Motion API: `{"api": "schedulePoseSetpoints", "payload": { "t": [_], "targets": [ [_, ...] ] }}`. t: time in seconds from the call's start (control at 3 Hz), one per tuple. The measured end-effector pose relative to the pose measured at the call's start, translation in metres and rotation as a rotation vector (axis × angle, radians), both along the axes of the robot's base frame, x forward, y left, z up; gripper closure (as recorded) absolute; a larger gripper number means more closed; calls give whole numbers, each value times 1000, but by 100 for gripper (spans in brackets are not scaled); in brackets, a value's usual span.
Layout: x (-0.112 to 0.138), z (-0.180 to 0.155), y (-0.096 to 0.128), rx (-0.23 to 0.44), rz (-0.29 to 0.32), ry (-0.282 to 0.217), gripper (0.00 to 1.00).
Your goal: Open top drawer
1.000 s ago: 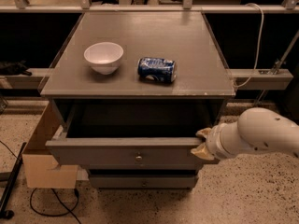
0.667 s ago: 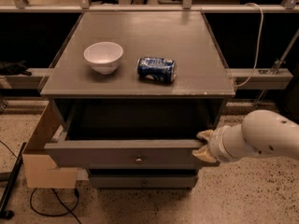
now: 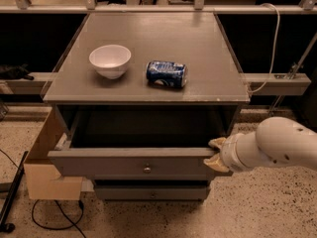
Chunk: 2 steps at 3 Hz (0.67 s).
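Note:
The top drawer (image 3: 133, 165) is a wide grey front with a small round metal knob (image 3: 147, 169) at its centre. It stands pulled out from the grey cabinet, and its dark interior shows behind the front. My gripper (image 3: 216, 153) is at the right end of the drawer front, with tan fingertips on its top right edge. The white arm (image 3: 277, 145) reaches in from the right.
A white bowl (image 3: 110, 60) and a blue can lying on its side (image 3: 166, 74) sit on the cabinet top (image 3: 148, 38). A narrower lower drawer front (image 3: 151, 192) shows below. A cardboard box (image 3: 44, 167) stands at the left, with cables on the floor.
The drawer front has come out a little further towards the camera, and my gripper and arm have moved with it.

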<state>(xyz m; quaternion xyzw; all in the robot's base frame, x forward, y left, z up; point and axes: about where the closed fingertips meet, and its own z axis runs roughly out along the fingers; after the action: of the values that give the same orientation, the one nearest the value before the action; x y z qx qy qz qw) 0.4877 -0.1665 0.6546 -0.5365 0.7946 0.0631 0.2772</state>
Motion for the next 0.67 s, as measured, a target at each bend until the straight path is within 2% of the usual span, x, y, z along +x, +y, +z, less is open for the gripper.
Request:
{"api": "schedulePoseSetpoints", "payload": {
  "t": [0.67],
  "targets": [
    [0,0,0,0,0,0,4]
  ]
}}
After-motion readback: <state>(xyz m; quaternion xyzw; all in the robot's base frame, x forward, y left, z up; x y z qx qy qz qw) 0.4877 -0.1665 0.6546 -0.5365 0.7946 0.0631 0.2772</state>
